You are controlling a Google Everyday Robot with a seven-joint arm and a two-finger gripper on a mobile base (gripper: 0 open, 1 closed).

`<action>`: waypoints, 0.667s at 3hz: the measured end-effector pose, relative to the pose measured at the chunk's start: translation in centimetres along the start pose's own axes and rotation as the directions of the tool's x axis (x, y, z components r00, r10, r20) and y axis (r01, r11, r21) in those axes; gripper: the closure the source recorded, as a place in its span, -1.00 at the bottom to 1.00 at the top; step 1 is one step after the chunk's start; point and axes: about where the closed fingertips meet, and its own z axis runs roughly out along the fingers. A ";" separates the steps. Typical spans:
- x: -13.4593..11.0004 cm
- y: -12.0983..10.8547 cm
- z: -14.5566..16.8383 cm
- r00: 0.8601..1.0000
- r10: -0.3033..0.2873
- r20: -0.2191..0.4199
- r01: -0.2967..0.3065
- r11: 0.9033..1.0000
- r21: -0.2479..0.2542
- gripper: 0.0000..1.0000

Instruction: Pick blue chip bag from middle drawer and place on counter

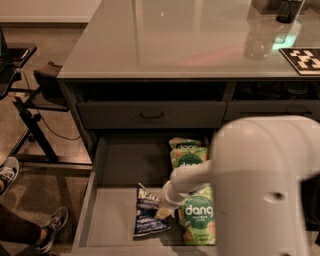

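The blue chip bag (149, 211) hangs from my gripper just above the floor of the open middle drawer (112, 207), near its front, crinkled and tilted. My gripper (164, 209) reaches down into the drawer from the white arm (260, 185) and sits at the bag's right edge, between it and a green "dang" bag (196, 219). The arm does not hide the gripper's tips. The glossy grey-green counter (170, 40) spreads above the drawer cabinet.
Two more green "dang" bags (187, 152) lie at the drawer's back right. A closed shallow drawer with a dark handle (151, 115) is above. A marker tag (305, 59) and a dark cup (287, 10) sit on the counter's right. A person's shoes (55, 225) and a stand (35, 120) are to the left.
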 end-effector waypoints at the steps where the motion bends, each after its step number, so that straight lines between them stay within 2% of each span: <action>1: 2.4 -1.8 -6.4 0.997 0.078 0.029 -0.081 0.989 0.127 1.00; 2: 2.9 -1.7 -12.4 0.985 0.171 -0.010 -0.165 0.964 0.207 1.00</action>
